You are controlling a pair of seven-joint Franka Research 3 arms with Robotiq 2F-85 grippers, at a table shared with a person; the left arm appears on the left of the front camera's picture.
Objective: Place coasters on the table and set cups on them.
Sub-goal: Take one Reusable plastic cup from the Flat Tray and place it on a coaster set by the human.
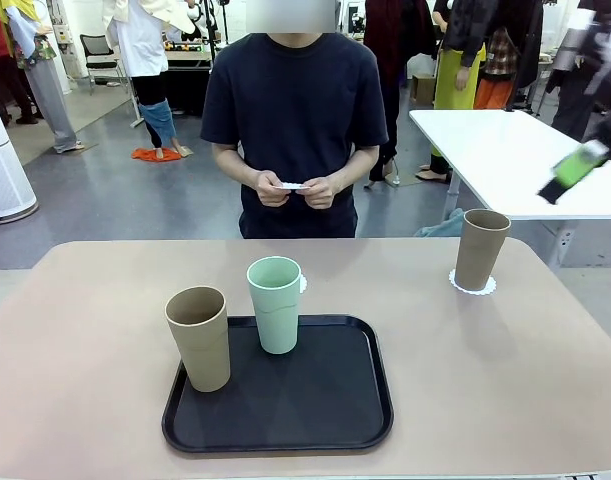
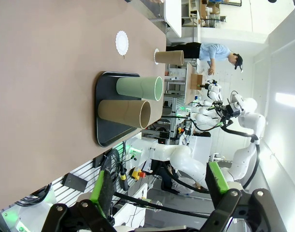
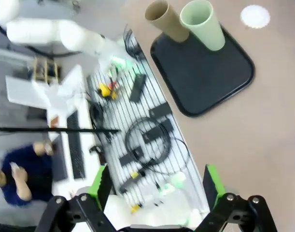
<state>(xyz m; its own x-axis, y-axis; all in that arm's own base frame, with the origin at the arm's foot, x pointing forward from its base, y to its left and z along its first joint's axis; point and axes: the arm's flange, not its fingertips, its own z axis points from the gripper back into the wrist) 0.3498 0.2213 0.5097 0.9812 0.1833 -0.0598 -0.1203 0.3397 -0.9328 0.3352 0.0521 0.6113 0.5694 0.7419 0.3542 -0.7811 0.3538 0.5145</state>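
We note one coaster [image 1: 303, 284] beyond the black tray [image 1: 325, 420], mostly hidden by the mint cup [image 1: 275, 304]; that cup and the brown cup [image 1: 198, 338] stand upright on the tray; the far tan cup [image 1: 480, 249], right of the tray, stands upright on a second coaster [image 1: 472, 287]; left gripper [image 2: 158, 186] and right gripper [image 3: 155, 186] spread, empty.

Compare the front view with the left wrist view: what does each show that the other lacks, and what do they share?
Front view: the person's hands holding a thin white piece, probably a coaster. Left wrist view: the left gripper, jaws open, and a bare coaster lying whole on the table. Shared: the black tray carrying the mint green cup and a tan cup, and another tan cup standing on its coaster.
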